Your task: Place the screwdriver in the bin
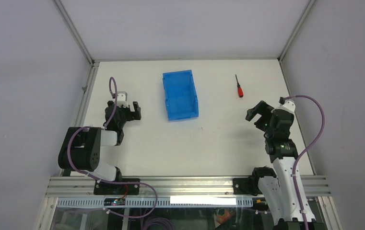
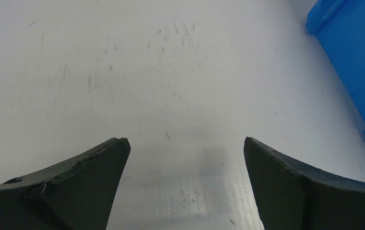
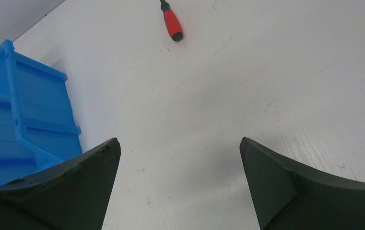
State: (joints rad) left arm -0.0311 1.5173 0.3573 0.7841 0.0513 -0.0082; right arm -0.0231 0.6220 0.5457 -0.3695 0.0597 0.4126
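- The right hand (image 3: pixel 180 143) has its fingers spread wide, holding nothing, above the bare desk (image 3: pixel 276 81).
- The left hand (image 2: pixel 185 141) is likewise spread and empty.
- The bin (image 3: pixel 27 115) sits close on the right hand's left.
- The screwdriver (image 3: pixel 171 24) lies flat, well ahead of the right hand and slightly left, its handle end nearest.
- Risk: the round handle may roll away if one finger touches first, and a pinch on the thin shaft could slip, dropping it short of the bin.

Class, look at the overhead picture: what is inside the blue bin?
Nothing: the bin shows only its bare blue floor from above. The screwdriver lies outside it, on the table to its right. No part of the inside is covered.
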